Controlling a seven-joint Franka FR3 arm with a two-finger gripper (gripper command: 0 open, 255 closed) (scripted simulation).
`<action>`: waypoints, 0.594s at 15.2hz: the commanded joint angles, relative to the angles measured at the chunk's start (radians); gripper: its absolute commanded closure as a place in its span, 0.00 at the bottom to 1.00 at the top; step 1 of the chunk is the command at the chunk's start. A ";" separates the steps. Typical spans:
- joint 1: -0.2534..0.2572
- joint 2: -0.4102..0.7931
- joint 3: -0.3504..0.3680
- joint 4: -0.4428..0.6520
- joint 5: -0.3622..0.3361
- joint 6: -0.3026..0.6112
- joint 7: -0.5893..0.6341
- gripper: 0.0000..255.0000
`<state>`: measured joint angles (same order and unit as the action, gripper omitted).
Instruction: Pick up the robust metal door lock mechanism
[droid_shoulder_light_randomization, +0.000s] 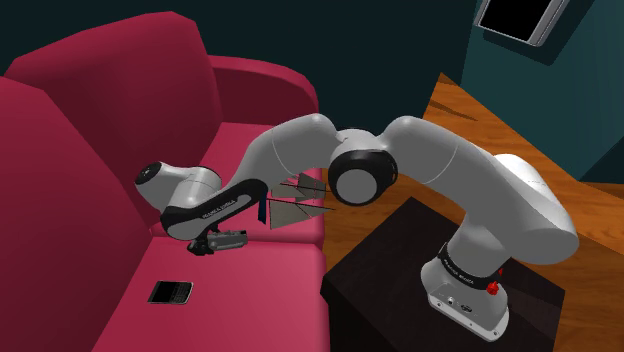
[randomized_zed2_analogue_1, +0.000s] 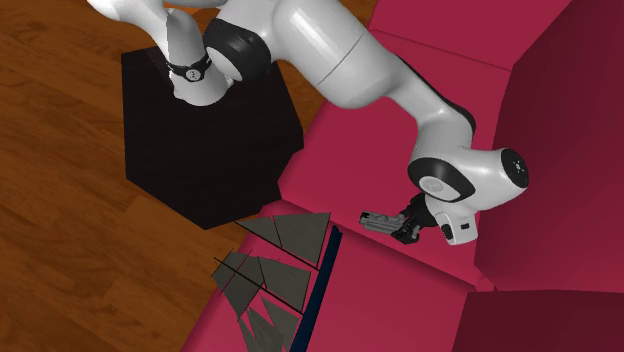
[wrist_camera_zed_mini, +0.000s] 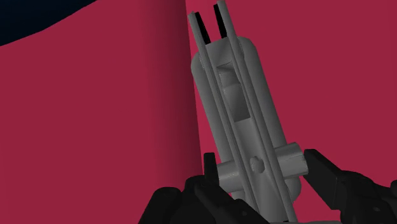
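Sofa seat (droid_shoulder_light_randomization: 262, 292): red cushion, dark flat device (droid_shoulder_light_randomization: 170, 292) nearer the backrest.
Hand (wrist_camera_zed_mini: 261, 164): clamped on lock, one finger each side.
Lock (wrist_camera_zed_mini: 238, 108): grey, low over seat, about mid-seat.
Progress: grasp looks made; clear lift judged still left.

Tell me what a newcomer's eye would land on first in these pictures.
The big crimson sofa dominates, with the white arm stretched over its seat from the black stand. At the arm's end, the black hand clasps a grey lock mechanism between its fingers, over the seat cushion. A fan of grey triangular shards stands out at the seat's front edge, near the stand.
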<state>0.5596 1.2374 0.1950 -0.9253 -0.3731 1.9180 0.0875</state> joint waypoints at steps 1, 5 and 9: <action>0.000 0.000 0.000 0.000 0.000 0.000 0.000 1.00; -0.004 -0.035 0.003 -0.025 0.002 -0.012 0.000 1.00; -0.008 -0.081 0.008 -0.055 0.004 -0.029 -0.001 1.00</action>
<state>0.5513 1.1675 0.2014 -0.9761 -0.3698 1.8971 0.0865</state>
